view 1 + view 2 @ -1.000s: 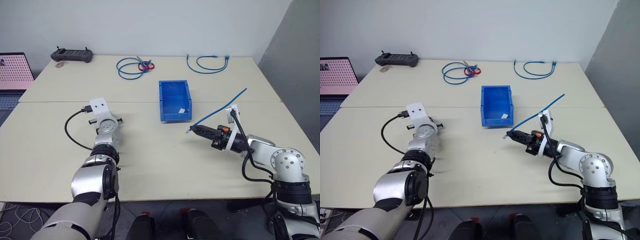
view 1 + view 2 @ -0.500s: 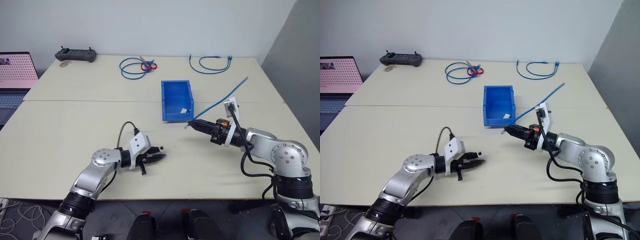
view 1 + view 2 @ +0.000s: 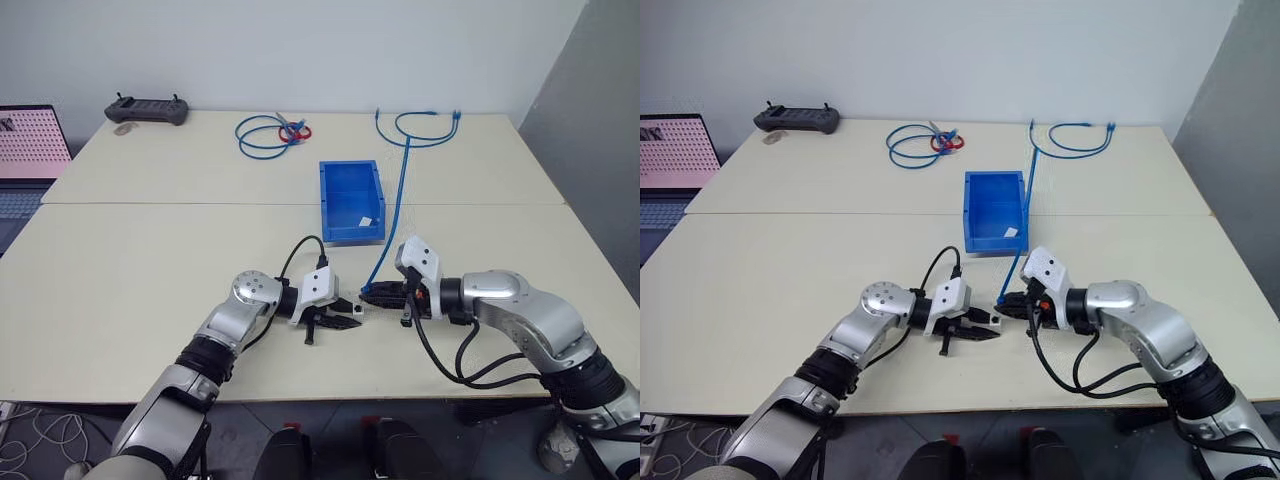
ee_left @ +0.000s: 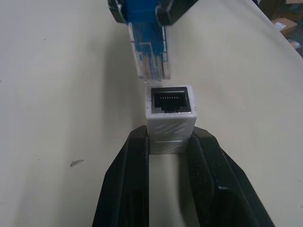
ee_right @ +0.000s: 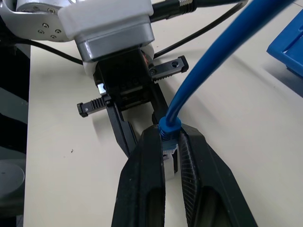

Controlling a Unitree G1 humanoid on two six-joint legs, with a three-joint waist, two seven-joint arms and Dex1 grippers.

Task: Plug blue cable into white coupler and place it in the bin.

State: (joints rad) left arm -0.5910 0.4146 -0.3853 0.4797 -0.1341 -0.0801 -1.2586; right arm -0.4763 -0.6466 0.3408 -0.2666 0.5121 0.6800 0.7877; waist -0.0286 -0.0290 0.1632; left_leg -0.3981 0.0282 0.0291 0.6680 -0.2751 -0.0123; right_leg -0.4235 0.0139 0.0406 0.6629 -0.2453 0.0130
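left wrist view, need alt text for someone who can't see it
The left hand grips the white coupler, its dark socket facing the clear plug of the blue cable, which sits just short of the opening, not yet inserted, above a pale table.

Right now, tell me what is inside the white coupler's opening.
The white coupler, shut in the left pincer, shows a dark socket with a row of metal contacts. The blue cable plug sits just outside, not inserted. Deeper inside is too dark to see.

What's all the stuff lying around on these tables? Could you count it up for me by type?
Blue cables: 3 (one held by the right gripper, its plug facing the coupler; coiled one; looped one)
White coupler, in the left gripper: 1
Blue bin: 1
Black controller: 1
Laptop: 1
Red-handled scissors: 1
Total: 8
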